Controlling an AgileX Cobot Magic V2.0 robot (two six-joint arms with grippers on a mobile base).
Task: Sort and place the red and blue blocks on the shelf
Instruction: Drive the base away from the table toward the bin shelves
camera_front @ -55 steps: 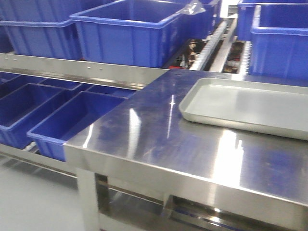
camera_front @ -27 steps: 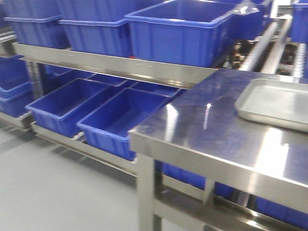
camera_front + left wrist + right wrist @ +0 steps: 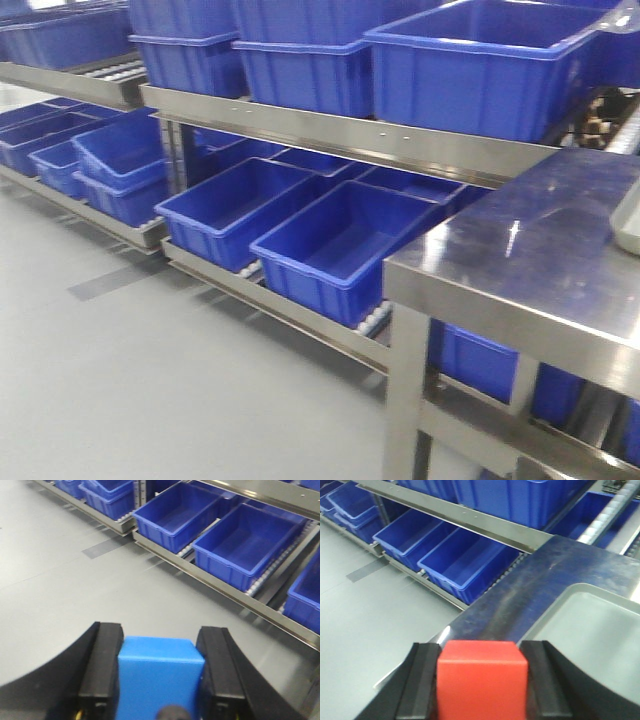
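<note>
In the left wrist view my left gripper (image 3: 160,634) is shut on the blue block (image 3: 160,677), a matte cube pressed between both black pads, held over the grey floor. In the right wrist view my right gripper (image 3: 482,647) is shut on the red block (image 3: 482,680), held above the near corner of a steel table (image 3: 530,595). The shelf (image 3: 350,135) of silver steel runs across the front view, with a riveted front rail and a lower tier on rollers. It lies ahead of the left gripper, where the shelf's lower rail (image 3: 210,577) shows. Neither gripper shows in the front view.
Large blue bins (image 3: 340,245) fill both shelf tiers, and more blue bins (image 3: 245,542) sit on the lower rollers. The steel table (image 3: 520,260) stands at the right, with a shallow grey tray (image 3: 595,625) on it. Grey floor (image 3: 130,370) spreads at the left.
The front view has swung left: the table and tray slid to the right edge, and more of the shelf, bins and floor came into sight.
</note>
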